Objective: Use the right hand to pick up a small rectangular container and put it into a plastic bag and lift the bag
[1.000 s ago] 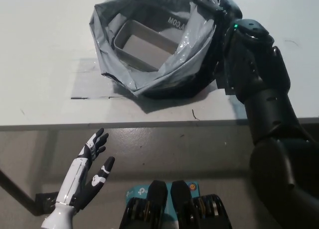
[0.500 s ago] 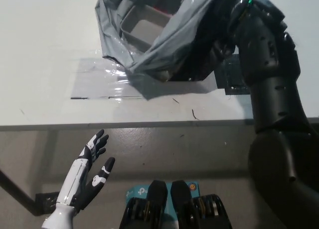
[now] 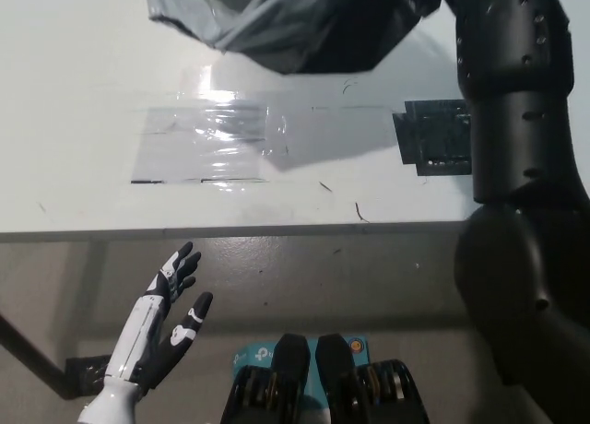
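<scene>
The grey plastic bag (image 3: 267, 18) hangs above the white table (image 3: 83, 92) at the top of the head view, partly cut off by the picture's edge. My black right arm (image 3: 512, 92) reaches up to the bag's right side. Its hand is lost at the top edge behind the bag's dark folds, and the bag hangs from there. The small rectangular container does not show; the bag's folds hide its inside. My white left hand (image 3: 171, 318) rests open below the table's front edge at the lower left.
A shiny clear film patch (image 3: 207, 134) lies on the table where the bag stood. A dark textured square (image 3: 433, 138) lies beside my right arm. The table's front edge (image 3: 230, 230) runs across the middle of the picture.
The bag has gone up off the table toward the top of the picture with my right arm. The container seen inside it earlier is now out of sight. The left hand has not moved.
</scene>
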